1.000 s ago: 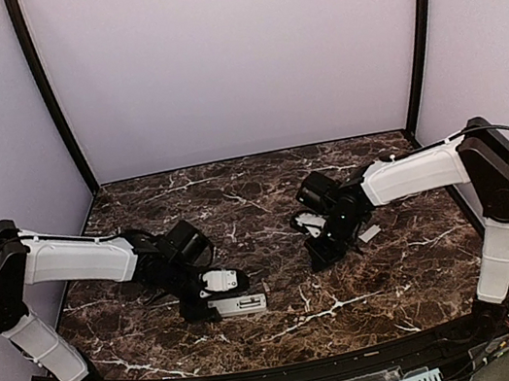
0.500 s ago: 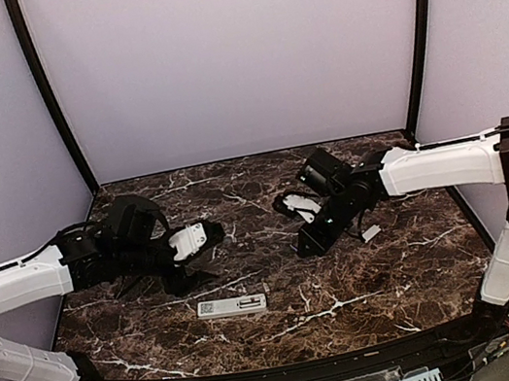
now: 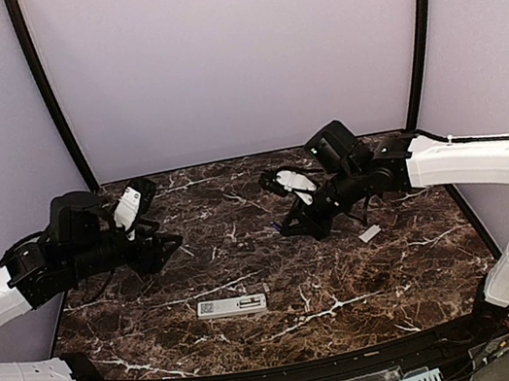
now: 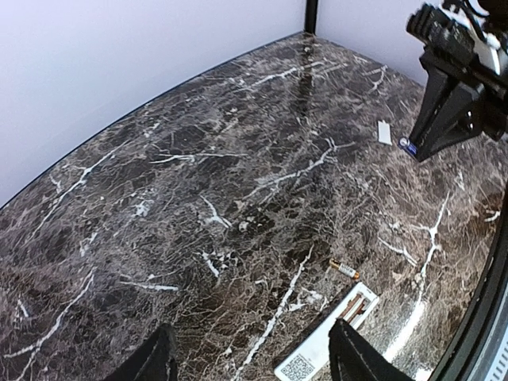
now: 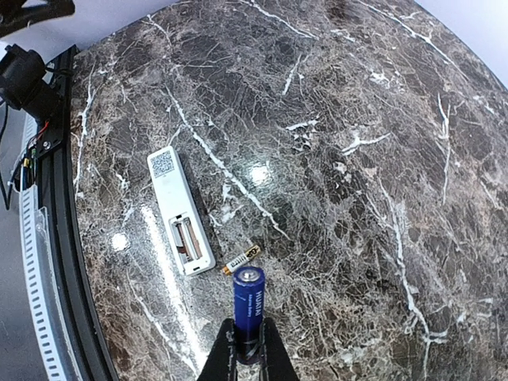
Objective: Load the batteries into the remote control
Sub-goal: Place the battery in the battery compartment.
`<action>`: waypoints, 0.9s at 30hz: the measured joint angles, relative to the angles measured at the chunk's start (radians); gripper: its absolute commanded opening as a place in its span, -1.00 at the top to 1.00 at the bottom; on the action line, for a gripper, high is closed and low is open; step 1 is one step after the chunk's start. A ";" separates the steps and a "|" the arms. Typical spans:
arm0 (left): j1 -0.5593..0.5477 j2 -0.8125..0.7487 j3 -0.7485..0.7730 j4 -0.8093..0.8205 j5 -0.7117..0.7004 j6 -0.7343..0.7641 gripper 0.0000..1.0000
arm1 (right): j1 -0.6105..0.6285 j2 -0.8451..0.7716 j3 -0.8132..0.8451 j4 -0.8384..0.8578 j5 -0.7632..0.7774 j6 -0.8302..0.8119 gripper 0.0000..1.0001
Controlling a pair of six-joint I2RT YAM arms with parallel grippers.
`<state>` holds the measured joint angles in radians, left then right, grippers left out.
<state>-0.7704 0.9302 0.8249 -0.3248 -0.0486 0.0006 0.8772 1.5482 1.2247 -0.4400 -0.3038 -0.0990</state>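
Nearest the front edge of the tabletop [image 3: 353,301]: the remote control [image 5: 180,210], flat, back side up, battery recess uncovered and, by the look of it, not yet filled. Just beside that recess end, a loose battery [image 5: 240,259] on the marble, close to the remote but not in it. Farther in, on the left, the left end effector [image 4: 254,355] hanging over the tabletop, fingers spread, gripping nothing. Across on the right, raised clear of the surface, the right end effector [image 5: 248,347] clamped tight on a blue battery [image 5: 248,305], pinched at one end, the other end sticking out free. Beyond that, a small white piece [image 3: 370,232] on the marble, probably the recess cover, well apart from the remote.

Now the step, as judged: getting that blue battery down into the recess. Carry it over the open slot and turn the wrist while up high, to set it parallel to the slot's length. Match polarity before descending; spring end not readable from here. Lower slowly, lead with the free end against the spring contact, press lengthwise, then rock the gripped end down. Keep clear of the loose battery by the recess: easily nudged, likely to roll. Steady the remote with the free left end effector at the end away from the recess; light plastic on smooth stone, apt to slide under a push. Let go only once seated.
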 measured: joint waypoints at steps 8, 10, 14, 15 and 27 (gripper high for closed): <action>0.012 -0.066 -0.043 0.038 -0.157 -0.089 -0.31 | 0.000 -0.097 -0.182 0.202 -0.105 -0.208 1.00; 0.026 -0.049 -0.043 0.063 -0.174 -0.092 -0.33 | 0.000 -0.153 -0.249 0.251 -0.148 -0.295 1.00; 0.122 0.037 -0.036 0.147 -0.122 -0.131 -0.33 | -0.004 -0.160 -0.210 0.280 -0.191 -0.422 1.00; 0.144 0.066 -0.029 0.164 -0.106 -0.145 -0.33 | -0.005 -0.142 -0.175 0.273 -0.195 -0.444 1.00; 0.204 0.245 -0.030 0.383 -0.188 -0.309 -0.33 | -0.034 0.076 0.107 0.176 -0.182 -0.456 1.00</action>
<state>-0.5667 1.1748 0.7948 0.0582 -0.2371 -0.3084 0.8436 1.6238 1.3319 -0.2642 -0.4862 -0.5552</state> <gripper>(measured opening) 0.667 0.055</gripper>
